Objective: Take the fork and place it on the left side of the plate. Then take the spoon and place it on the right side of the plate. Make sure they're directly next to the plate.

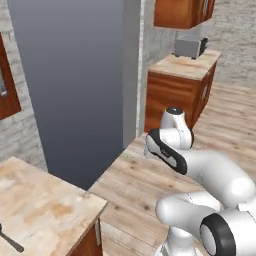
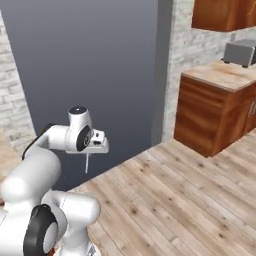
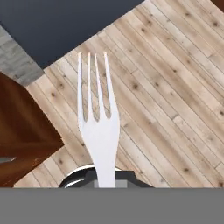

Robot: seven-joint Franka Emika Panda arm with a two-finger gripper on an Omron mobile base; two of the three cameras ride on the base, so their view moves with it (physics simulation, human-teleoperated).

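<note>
Above the plank floor (image 3: 166, 100), we held the fork (image 3: 97, 127) in our tool (image 2: 88, 150), which was clamped shut on its handle. From the hand view, the fork rose out of the tool with its tines pointing away from the camera, pale and clear against the floor boards well below it. From the right base view, the fork (image 2: 86, 162) showed as a thin pale sliver hanging straight down from the tool, off the floor and touching nothing else.

Relative to the floor, a dark grey wall panel (image 2: 95, 65) stood at its far edge, and our tool hung in front of that panel. A wooden cabinet (image 2: 215, 115) stood on the floor farther back, with a light top and a grey toaster (image 2: 240, 52) sitting on it. From the left base view, the same cabinet (image 1: 180, 95) and toaster (image 1: 190, 47) showed beyond our arm.

At the near edge of the floor, from the left base view, a desk (image 1: 45, 210) with a pale wooden top stood beside us. On that desk, at the picture's left edge, lay the tip of a slim dark handle (image 1: 11, 243); we took it for the spoon, though we could not tell for sure, since the rest was cut off.
</note>
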